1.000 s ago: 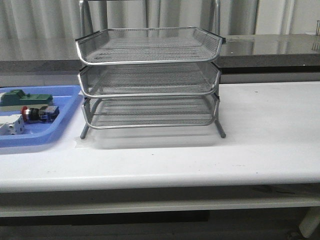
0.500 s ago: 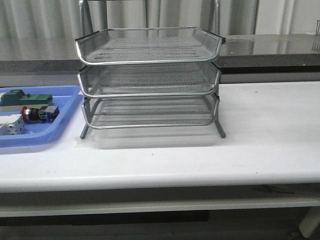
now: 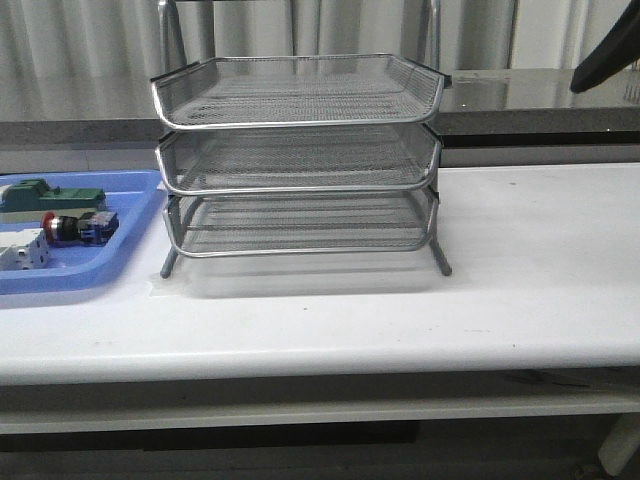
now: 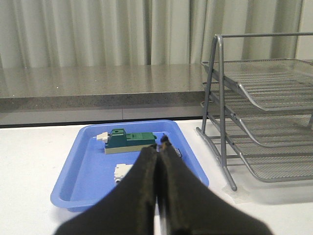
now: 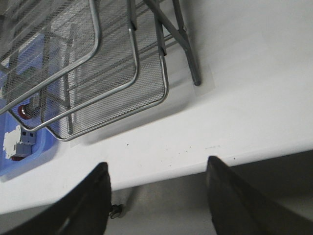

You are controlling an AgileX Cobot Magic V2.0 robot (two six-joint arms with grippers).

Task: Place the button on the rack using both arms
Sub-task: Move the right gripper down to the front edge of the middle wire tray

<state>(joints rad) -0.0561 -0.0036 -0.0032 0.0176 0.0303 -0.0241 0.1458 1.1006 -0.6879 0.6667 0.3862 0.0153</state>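
1. Button's setting, largest item first: white table (image 3: 520, 290), whose near edge runs across the front view; its left and right ends are cut off by the frame.
2. Rack (image 3: 298, 160), three wire-mesh tiers on metal legs, standing on the table just right of the blue tray. All three tiers appear bare. In the right wrist view parts of all three tiers and one leg of the rack (image 5: 122, 73) show.
3. Blue tray (image 3: 130, 225), flat, at the table's left; its left part is cut off in the front view.
4. Right arm (image 3: 608, 50), a dark shape entering at the upper right corner of the front view, mostly out of frame.
5. Right gripper (image 5: 157, 196), fingers spread wide, holding nothing, above the table's near edge and well apart from the tray.
6. Left gripper (image 4: 157, 147), fingers pressed together with nothing visibly between them, pointing toward the tray; it is out of sight in the front view.
7. Green block (image 3: 55, 196), at the tray's far side.
8. White block (image 3: 25, 252), at the tray's near side, partly cut off by the frame.
9. Button (image 3: 78, 227), lying on its side in the tray between the two blocks, red cap pointing left. In the left wrist view the fingertips hide it almost entirely; in the right wrist view only its red cap (image 5: 24, 111) shows through the mesh.
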